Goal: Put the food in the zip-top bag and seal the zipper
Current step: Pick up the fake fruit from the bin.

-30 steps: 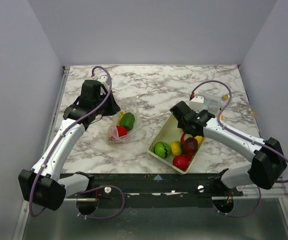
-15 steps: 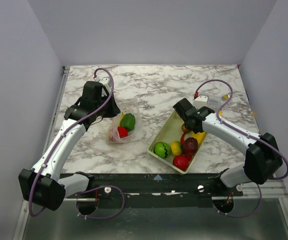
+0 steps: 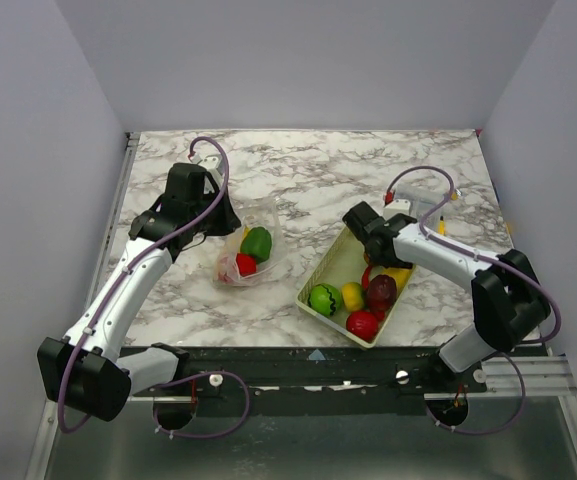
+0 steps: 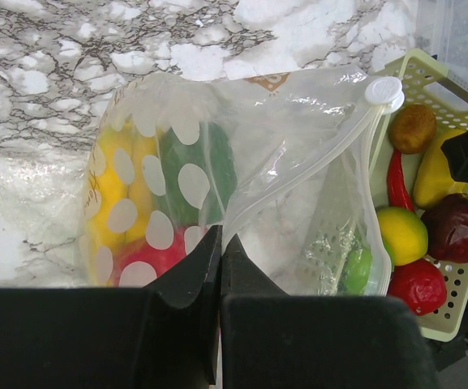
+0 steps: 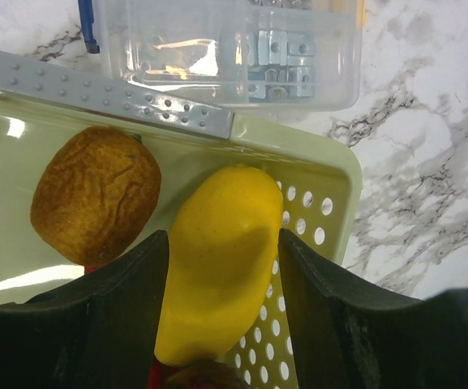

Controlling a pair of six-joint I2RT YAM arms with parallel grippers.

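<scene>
Since a second ago our right gripper [image 5: 224, 243] has swung toward the far corner of the pale yellow-green lattice basket [image 5: 331, 174], its fingers spread to either side of a yellow toy fruit [image 5: 217, 275], a wrinkled brown one [image 5: 96, 194] just beside them. Our left gripper [image 4: 220, 251] is pinched on the edge of the clear white-dotted zip-top bag [image 4: 290, 154], which billows ahead of its fingertips holding green, yellow and red pieces [image 4: 189, 174].

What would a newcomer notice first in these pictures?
A clear dotted zip-top bag left of centre holds green, red and yellow food; the left tool pinches its edge. On the right, the right tool straddles a yellow piece in a pale basket.
</scene>
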